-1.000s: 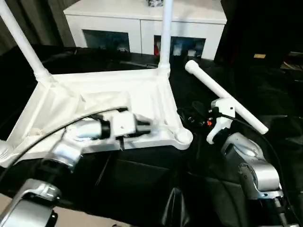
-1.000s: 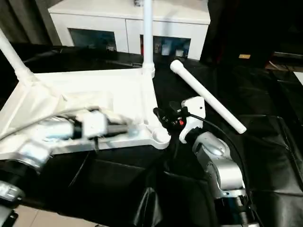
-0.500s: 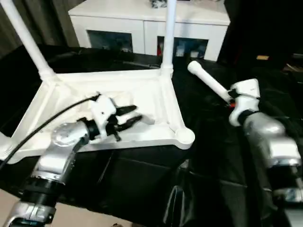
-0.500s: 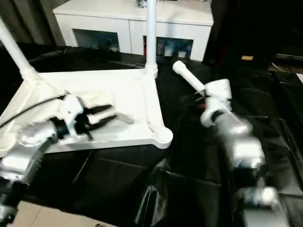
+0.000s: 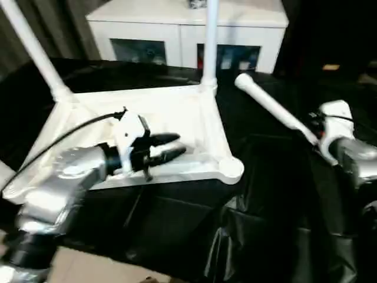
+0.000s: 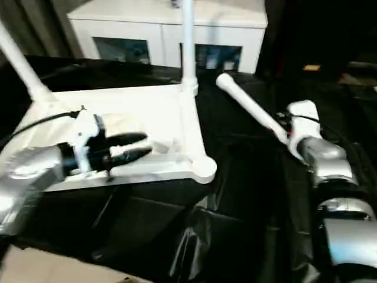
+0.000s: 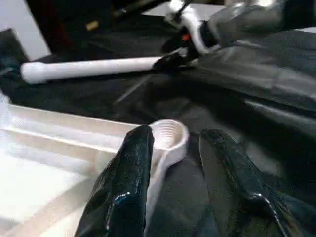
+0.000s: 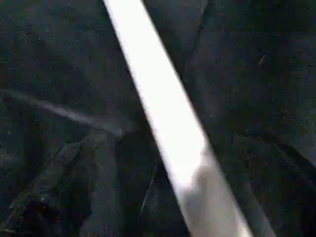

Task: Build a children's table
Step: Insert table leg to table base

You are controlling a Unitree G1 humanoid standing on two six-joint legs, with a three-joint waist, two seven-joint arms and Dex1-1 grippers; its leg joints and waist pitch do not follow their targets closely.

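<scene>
Tabletop [image 5: 177, 112] laid inverted so sockets face up; loose leg [image 5: 271, 106] straddled by released right tool [image 7: 170, 60]; left tool [image 5: 168, 147] parted, empty.

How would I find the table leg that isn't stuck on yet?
Find the big white tabletop lying upside down on the black cloth. Two legs stand straight up from its far corners. The loose leg lies flat on the cloth at the tabletop's right, beside the right gripper.

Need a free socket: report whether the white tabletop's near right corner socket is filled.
Empty: the round corner socket shows open threads, no leg.
</scene>
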